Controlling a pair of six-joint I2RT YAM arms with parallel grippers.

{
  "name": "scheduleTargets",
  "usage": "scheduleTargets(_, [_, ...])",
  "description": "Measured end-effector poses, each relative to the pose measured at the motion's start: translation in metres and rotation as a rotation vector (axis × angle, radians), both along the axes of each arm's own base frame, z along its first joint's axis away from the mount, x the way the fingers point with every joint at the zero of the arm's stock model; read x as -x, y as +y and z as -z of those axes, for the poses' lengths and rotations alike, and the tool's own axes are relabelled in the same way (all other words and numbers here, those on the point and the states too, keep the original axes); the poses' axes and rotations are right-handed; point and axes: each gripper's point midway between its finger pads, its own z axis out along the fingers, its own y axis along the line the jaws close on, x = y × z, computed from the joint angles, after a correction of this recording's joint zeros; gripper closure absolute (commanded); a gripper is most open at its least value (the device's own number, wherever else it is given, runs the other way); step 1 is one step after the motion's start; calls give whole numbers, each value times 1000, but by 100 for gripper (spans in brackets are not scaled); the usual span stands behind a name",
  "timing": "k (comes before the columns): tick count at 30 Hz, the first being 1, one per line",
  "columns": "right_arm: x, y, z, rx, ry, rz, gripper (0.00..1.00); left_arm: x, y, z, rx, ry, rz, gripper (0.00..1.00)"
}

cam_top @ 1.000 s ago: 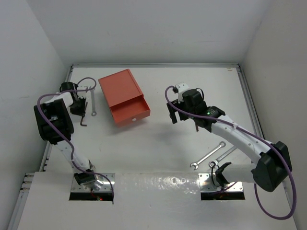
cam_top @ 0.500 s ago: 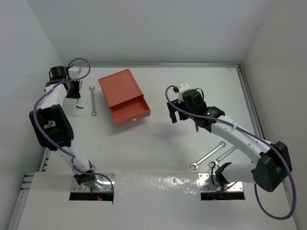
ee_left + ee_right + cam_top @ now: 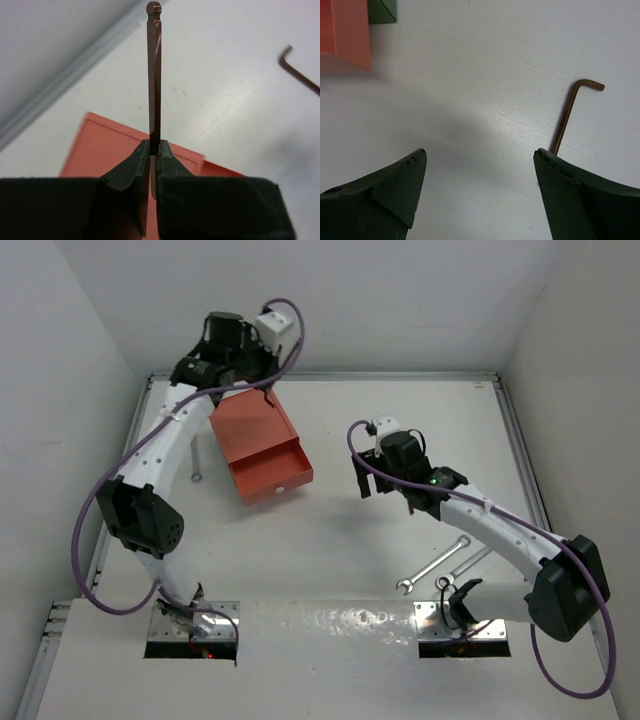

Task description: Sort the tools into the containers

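The left end effector [image 3: 154, 150] is clenched on a thin reddish-brown hex key [image 3: 154, 75], which sticks straight out from its tips above the orange-red drawer box [image 3: 100, 140]. The right end effector [image 3: 479, 155] hangs released over the white surface [image 3: 470, 75]. A second reddish-brown L-shaped hex key [image 3: 568, 115] lies on the table well below its fingers, not touching them.

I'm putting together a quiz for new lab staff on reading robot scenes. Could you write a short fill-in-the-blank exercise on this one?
1. The left hand is shut on a slim reddish-brown ___.
2. The right hand hangs above the table with its jaws ___.
3. The pulled-out drawer is ___ in colour.
4. Near the right arm's base lie silver ___.

Missing words: hex key; open; orange-red; wrenches.
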Motion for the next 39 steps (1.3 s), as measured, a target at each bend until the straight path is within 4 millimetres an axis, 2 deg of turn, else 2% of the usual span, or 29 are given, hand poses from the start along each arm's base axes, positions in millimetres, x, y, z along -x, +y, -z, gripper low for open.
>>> scheduleTargets(1, [2, -2, 3, 5, 4, 6, 14, 8, -15, 10, -4, 29, 38, 100])
scheduleTargets(3, [6, -7, 8, 12, 11, 18, 14, 19, -28, 35, -20, 101, 74, 100])
scheduleTargets(7, [10, -14, 8, 13, 2, 39, 14, 34, -26, 94, -72, 271, 77, 100])
scheduleTargets(10, [13, -18, 6, 10, -11, 51, 14, 44, -21, 117, -98, 341, 70, 100])
scheduleTargets(15, [14, -22, 7, 16, -13, 63, 14, 61, -17, 137, -119, 400, 85, 100])
scheduleTargets(26, [16, -23, 9, 20, -11, 65, 14, 107, 0, 155, -180, 443, 107, 100])
scheduleTargets(31, [16, -24, 7, 18, -16, 68, 14, 116, -1, 165, -206, 457, 131, 100])
scheduleTargets(38, [18, -27, 10, 23, -13, 73, 13, 125, 8, 179, -251, 478, 125, 100])
scheduleTargets(39, [18, -27, 10, 22, -13, 74, 13, 125, 9, 180, -256, 476, 123, 95])
